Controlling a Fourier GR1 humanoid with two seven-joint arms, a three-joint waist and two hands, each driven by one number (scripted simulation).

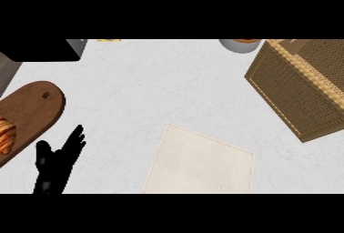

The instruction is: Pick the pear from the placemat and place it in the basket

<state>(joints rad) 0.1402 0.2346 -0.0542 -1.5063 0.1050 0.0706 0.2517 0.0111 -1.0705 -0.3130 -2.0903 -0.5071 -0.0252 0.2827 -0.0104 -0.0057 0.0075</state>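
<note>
A cream placemat (200, 163) lies on the white counter at the lower middle, and nothing rests on the part of it that shows. No pear shows anywhere in the head view. The woven wicker basket (302, 88) stands at the right, its tall side wall facing me and its inside partly showing. My left hand (57, 164) is at the lower left, fingers straight and pointing up, resting open well left of the placemat. My right hand is out of the view.
A wooden cutting board (33, 111) at the left edge carries a croissant (5, 135). A dark appliance (40, 49) sits at the top left. A grey bowl (239, 44) stands at the top, just left of the basket.
</note>
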